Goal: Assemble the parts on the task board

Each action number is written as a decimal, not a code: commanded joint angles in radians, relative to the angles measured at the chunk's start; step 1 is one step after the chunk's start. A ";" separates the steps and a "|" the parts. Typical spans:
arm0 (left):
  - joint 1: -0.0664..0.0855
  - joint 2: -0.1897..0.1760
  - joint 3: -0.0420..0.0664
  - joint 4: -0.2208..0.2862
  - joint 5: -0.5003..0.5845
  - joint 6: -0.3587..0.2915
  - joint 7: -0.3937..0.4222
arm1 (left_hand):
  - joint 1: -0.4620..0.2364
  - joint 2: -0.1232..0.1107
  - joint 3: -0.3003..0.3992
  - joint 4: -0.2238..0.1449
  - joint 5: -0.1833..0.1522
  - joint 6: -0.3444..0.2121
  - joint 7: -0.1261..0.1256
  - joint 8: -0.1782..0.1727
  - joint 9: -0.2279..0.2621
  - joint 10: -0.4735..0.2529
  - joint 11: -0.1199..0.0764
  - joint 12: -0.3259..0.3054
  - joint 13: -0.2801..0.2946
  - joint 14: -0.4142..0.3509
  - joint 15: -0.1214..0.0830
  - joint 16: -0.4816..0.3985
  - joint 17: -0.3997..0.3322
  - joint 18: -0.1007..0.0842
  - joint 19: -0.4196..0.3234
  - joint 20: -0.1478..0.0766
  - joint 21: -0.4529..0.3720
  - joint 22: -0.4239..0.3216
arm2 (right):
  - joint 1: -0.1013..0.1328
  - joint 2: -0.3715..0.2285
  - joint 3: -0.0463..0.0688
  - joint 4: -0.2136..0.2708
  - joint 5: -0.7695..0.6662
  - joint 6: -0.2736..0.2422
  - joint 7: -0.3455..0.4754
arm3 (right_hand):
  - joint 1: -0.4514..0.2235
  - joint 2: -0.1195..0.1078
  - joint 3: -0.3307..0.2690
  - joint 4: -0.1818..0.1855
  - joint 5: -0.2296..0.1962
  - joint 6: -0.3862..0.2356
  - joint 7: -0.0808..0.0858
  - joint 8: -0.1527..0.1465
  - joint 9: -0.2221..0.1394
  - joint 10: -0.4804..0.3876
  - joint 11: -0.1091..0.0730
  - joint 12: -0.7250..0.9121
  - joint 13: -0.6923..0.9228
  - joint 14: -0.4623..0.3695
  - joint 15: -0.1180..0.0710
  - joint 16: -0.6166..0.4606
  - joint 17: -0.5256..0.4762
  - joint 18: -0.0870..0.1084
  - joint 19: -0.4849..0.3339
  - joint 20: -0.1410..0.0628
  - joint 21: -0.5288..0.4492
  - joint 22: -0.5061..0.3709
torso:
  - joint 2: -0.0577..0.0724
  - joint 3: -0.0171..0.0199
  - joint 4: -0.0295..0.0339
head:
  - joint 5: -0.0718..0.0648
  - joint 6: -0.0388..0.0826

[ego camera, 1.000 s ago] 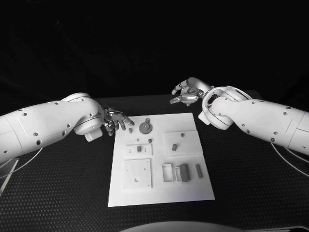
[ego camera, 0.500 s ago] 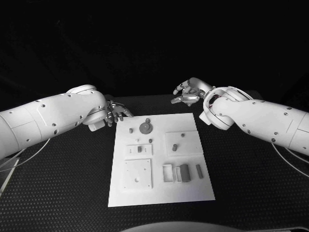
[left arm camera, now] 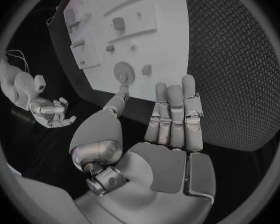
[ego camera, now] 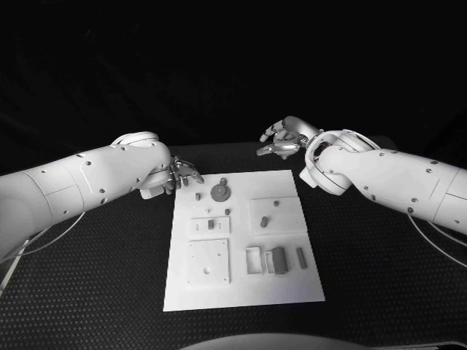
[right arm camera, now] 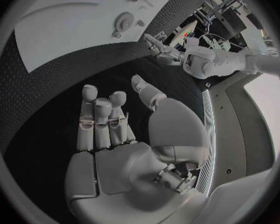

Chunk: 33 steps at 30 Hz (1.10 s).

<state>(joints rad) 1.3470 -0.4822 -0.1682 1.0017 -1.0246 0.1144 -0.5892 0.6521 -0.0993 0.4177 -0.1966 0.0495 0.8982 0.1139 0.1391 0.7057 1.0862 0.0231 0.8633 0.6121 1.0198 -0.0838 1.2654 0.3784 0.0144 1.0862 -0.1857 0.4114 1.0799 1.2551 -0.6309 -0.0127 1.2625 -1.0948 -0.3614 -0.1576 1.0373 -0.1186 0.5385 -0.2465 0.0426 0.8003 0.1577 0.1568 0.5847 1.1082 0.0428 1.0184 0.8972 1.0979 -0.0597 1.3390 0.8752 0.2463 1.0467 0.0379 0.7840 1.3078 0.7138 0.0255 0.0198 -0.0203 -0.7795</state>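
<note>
The step in hand appears to be the approach to a first pick: the parts lie untouched on the task board (ego camera: 286, 288) and neither robot hand carries anything.

The task board lies at the centre of the head view on the black bench (ego camera: 381, 292). A round disc-shaped part (ego camera: 221, 192) sits near the board's upper left, with a small peg (ego camera: 198, 196) just beside it. Lower down are raised white plates and, at the lower right of the board, several upright bar-shaped parts (ego camera: 279, 259).

The left robot hand (ego camera: 176, 175) hangs just off the board's upper left corner. In the left wrist view its fingers (left arm camera: 175, 115) are extended side by side and the thumb stands apart, with nothing held; they point toward the disc-shaped part (left arm camera: 123, 73).

The right robot hand (ego camera: 284, 141) hangs beyond the board's upper right corner, well apart from the parts. Its fingers (right arm camera: 101, 122) are loosely extended and it holds nothing.

In my judgement the next move calls for the left robot hand to descend over the disc-shaped part or the peg and close thumb against finger on it. The parts are small and closely set, so a neighbouring piece could be knocked.
</note>
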 commanded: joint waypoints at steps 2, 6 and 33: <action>0.000 0.018 -0.013 -0.028 -0.012 0.070 -0.002 | -0.010 0.003 0.000 0.010 0.000 -0.020 0.027 0.004 -0.003 -0.002 0.004 0.003 0.000 -0.001 0.006 0.001 -0.003 0.002 0.000 0.009 -0.007 0.002 | 0.000 0.002 0.001 0.002 -0.002 0.003 0.005 | -0.012 0.002 0.002 0.007 0.006 0.002 0.007 0.004 -0.001 -0.001 0.007 0.003 -0.001 -0.002 0.001 0.006 -0.001 0.016 0.000 0.005 -0.007 0.011 | -0.001 -0.0009 0.0025 | -0.004 0.000; -0.006 0.021 -0.015 -0.038 -0.012 0.070 0.004 | -0.011 0.003 0.000 0.010 0.000 -0.020 0.027 0.005 -0.004 -0.002 0.004 0.003 0.000 -0.001 0.006 0.001 -0.003 0.002 0.000 0.009 -0.007 0.002 | 0.000 0.002 0.001 0.004 -0.002 0.003 0.005 | -0.012 0.002 0.003 0.007 0.006 0.002 0.007 0.004 -0.001 -0.001 0.007 0.003 -0.002 -0.002 0.001 0.006 -0.002 0.016 0.000 0.005 -0.007 0.011 | 0.000 0.0003 -0.0009 | -0.001 0.000; -0.043 0.065 -0.015 -0.085 -0.011 0.073 0.031 | -0.033 0.055 -0.014 0.003 0.000 0.015 0.018 0.028 -0.021 -0.005 -0.004 0.012 0.001 -0.005 0.001 0.014 -0.012 0.004 -0.002 0.008 -0.005 0.012 | 0.000 0.003 0.001 0.011 -0.002 0.005 0.005 | -0.010 0.003 0.005 0.007 0.006 0.002 0.007 0.004 -0.001 -0.002 0.007 0.004 -0.002 -0.002 0.001 0.007 -0.002 0.016 0.000 0.004 -0.007 0.011 | -0.001 -0.0002 0.0009 | -0.009 -0.008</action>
<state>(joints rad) 1.3065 -0.4212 -0.1832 0.9144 -1.0324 0.1717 -0.5771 0.6180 -0.0547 0.4047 -0.1894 0.0495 0.9036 0.1301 0.1637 0.6866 1.0824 0.0264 0.8722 0.6122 1.0168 -0.0799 1.2764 0.3665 0.0144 1.0795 -0.1783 0.4075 1.0908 1.2551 -0.6290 -0.0126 1.2717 -1.0946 -0.3613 -0.1574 1.0374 -0.1185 0.5410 -0.2440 0.0426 0.8011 0.1567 0.1568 0.5849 1.1082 0.0428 1.0184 0.8964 1.0980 -0.0597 1.3390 0.8745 0.2463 1.0467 0.0378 0.7840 1.3077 0.7132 0.0252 0.0208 -0.0283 -0.7865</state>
